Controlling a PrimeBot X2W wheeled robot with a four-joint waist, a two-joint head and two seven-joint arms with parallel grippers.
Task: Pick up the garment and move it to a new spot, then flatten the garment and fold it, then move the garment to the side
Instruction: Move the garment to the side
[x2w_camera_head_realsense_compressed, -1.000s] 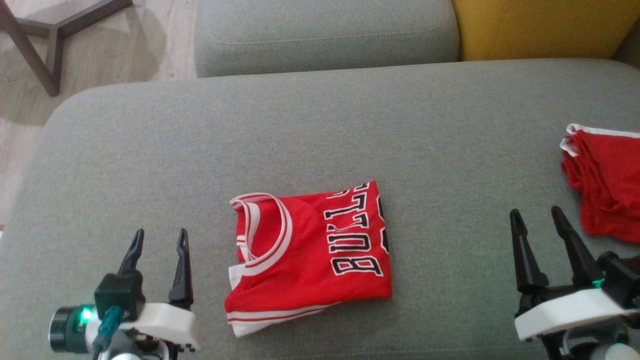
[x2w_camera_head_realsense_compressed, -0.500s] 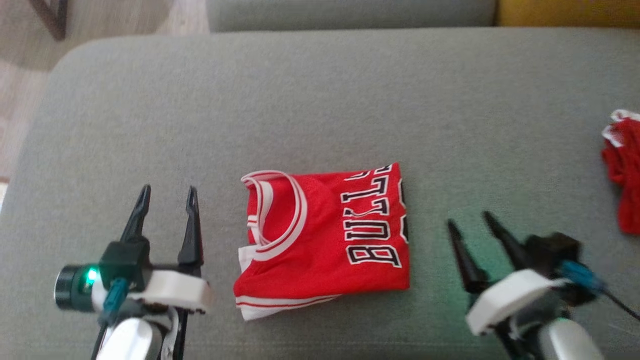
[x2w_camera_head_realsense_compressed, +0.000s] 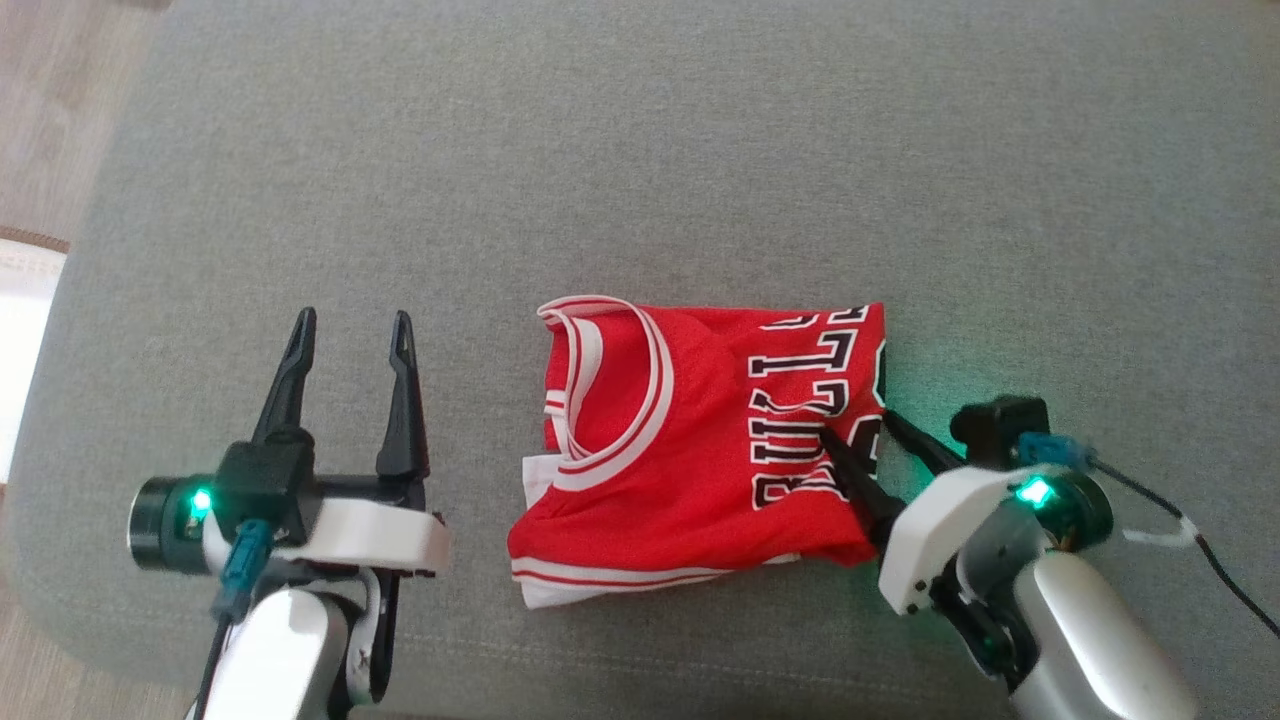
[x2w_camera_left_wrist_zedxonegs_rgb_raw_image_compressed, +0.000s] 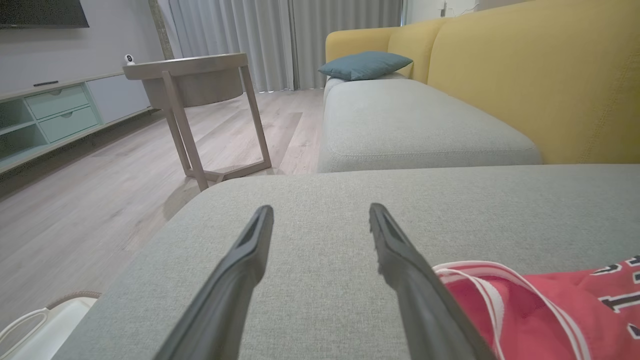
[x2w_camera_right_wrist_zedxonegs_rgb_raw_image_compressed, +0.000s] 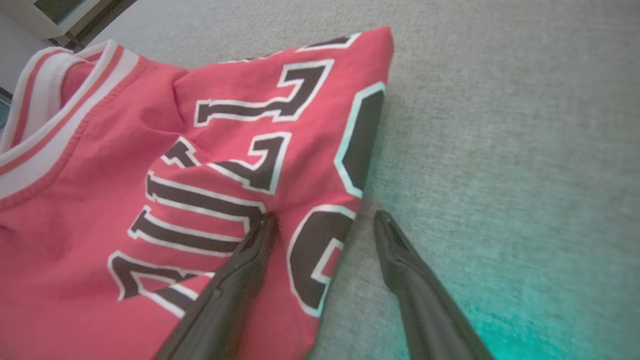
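Right gripper (x2w_camera_head_realsense_compressed: 855, 426) jaws are spread, empty, astride the edge of the folded red mesh jersey (x2w_camera_head_realsense_compressed: 690, 450); all layers should be pinched together. Left gripper (x2w_camera_head_realsense_compressed: 352, 318) jaws: spread, empty.

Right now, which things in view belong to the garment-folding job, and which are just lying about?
Job: folded red jersey; right tool, open, astride its edge; left tool, open beside it; grey cushion under it.
Lying about: wooden side table; yellow sofa; teal pillow; drawer cabinet.
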